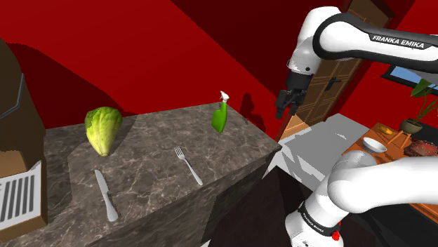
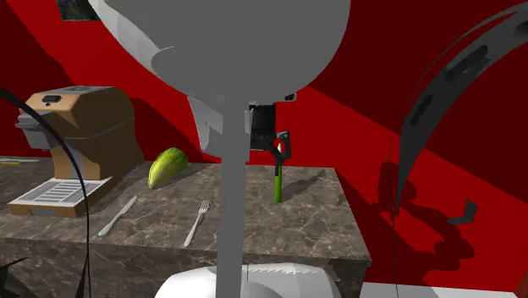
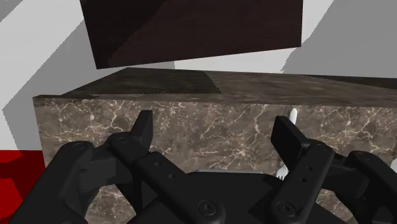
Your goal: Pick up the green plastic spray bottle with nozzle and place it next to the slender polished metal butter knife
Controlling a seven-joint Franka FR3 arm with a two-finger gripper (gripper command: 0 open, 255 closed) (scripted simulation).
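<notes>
Nothing done yet: my claw (image 1: 283,111) hangs released beside the desk (image 1: 140,140), holding nothing. The green spray bottle (image 1: 220,118) stands upright at the desk corner, well apart from the butter knife (image 1: 106,195). Grasp, carry and place are all left.

Red walls (image 1: 140,42) rise behind a dark marbled worktop (image 1: 147,182). In the shoulder view, a wooden door (image 1: 321,95) stands at 2 o'clock, a window (image 1: 406,73) and a potted plant (image 1: 414,121) at 3 o'clock, above pale grey floor (image 1: 316,151).
</notes>
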